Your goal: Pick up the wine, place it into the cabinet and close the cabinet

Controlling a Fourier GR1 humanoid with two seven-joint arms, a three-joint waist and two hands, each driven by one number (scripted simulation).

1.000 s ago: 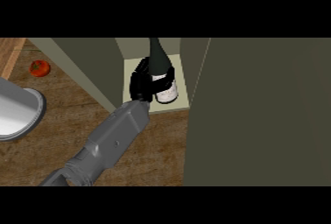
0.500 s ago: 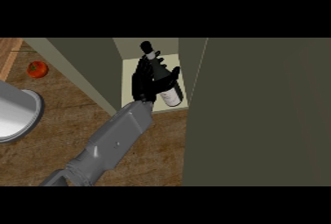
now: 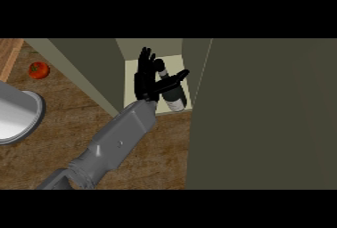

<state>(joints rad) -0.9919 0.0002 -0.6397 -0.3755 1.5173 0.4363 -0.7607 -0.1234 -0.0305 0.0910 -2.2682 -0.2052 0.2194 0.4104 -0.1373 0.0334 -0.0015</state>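
My left arm: grey forearm (image 3: 121, 136), black hand.

My left hand (image 3: 145, 84) is matte black all over, with no markings I can make out. The fingers (image 3: 143, 58) are slim with rounded tips, and the thumb (image 3: 174, 78) is thicker and blunter. A short black wrist (image 3: 146, 99) joins the hand to the forearm. The forearm is plain mid grey and boxy, made of flat faces with sharp edges. Its top face is lighter and its side face darker. It is narrow at the wrist and wider further back. One small dark dot (image 3: 120, 142), maybe a screw, sits on the top face. Near the lower edge there is a stepped collar (image 3: 77, 173), and the grey beyond it is darker.
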